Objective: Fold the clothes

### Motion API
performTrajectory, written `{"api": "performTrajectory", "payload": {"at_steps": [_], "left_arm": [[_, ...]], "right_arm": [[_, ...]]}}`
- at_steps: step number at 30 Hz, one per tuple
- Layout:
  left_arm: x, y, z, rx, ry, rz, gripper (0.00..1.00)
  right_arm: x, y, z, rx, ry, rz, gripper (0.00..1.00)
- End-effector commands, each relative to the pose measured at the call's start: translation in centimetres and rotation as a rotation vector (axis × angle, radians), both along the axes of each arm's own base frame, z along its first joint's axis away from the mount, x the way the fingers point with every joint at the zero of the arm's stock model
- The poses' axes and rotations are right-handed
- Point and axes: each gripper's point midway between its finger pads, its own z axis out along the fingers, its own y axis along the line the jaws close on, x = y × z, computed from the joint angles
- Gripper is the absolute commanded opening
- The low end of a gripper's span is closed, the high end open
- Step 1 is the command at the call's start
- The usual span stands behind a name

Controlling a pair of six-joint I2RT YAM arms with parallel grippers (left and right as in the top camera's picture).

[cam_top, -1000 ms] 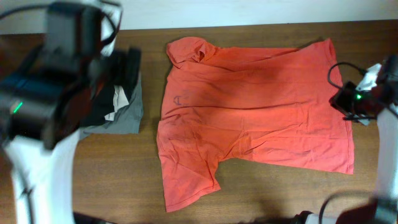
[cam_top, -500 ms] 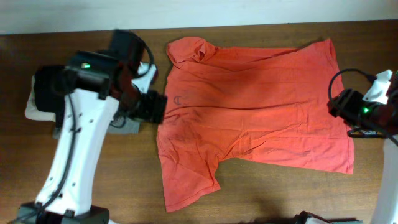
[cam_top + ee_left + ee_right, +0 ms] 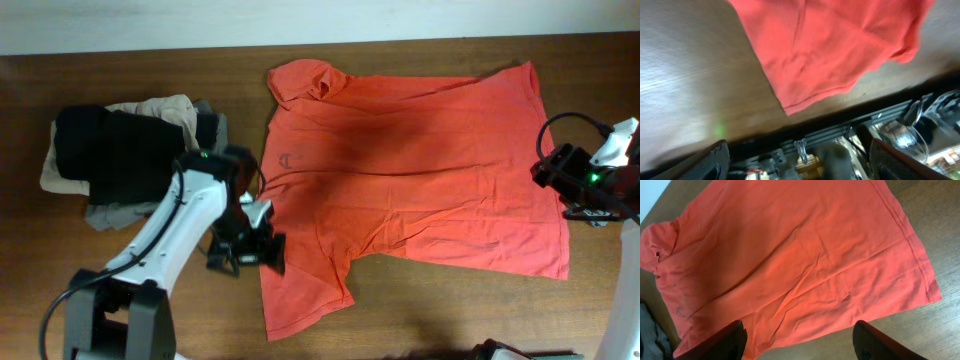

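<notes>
No fold yet in the red-orange T-shirt [image 3: 400,190]: spread flat across the middle of the wooden table [image 3: 450,310], collar end to the left, hem to the right, far sleeve bunched at the top-left corner, near sleeve pointing toward the front edge. Same outline as a second ago, so left undisturbed. Big change on the left: left gripper [image 3: 262,252], a second ago up over the folded pile [image 3: 110,150] of black, beige and grey garments, now swung across and down to the shirt's left edge, just beside the near sleeve. Wide open in the wrist view, fingers [image 3: 715,160] far apart, with the table's front edge and clutter beyond it between them. Small change on the right: right gripper [image 3: 552,172] shifted slightly along the hem, poised at the shirt's right edge, fingers [image 3: 725,340] well apart and holding nothing. Reads as both arms lining up at opposite ends for a first grasp, with folding proper not begun. Probably next: a pinch at the sleeve side and at the hem.
</notes>
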Motion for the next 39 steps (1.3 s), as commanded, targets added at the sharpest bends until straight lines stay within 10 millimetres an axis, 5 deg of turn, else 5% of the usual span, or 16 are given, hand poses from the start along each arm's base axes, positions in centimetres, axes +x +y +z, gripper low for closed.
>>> {"api": "performTrajectory", "payload": {"at_steps": [1,9,19,31,39], "left_arm": [[-2.7,-1.2,-1.5,-0.046,0.074,-0.008,0.82],[-7.5,-2.4,-5.5,0.011,0.108,-0.123,0.81],[-6.4,-2.4,-9.6,0.06,-0.061,-0.182,0.67],[-6.3,-2.5,-9.4,0.063,-0.066,-0.164,0.03],[-5.5,-3.1,-5.1,0.012,-0.161,-0.127,0.01]], "right_arm": [[0.0,-0.4,0.1,-0.013,-0.004,-0.013,0.73],[0.3,-0.5,-0.6,-0.001,0.02,-0.013,0.73],[0.4,-0.6,-1.0,0.005,0.032,-0.012,0.73],[0.4,-0.6,-1.0,0.006,0.034,-0.012,0.74],[0.4,-0.6,-1.0,0.006,0.034,-0.012,0.74]]}}
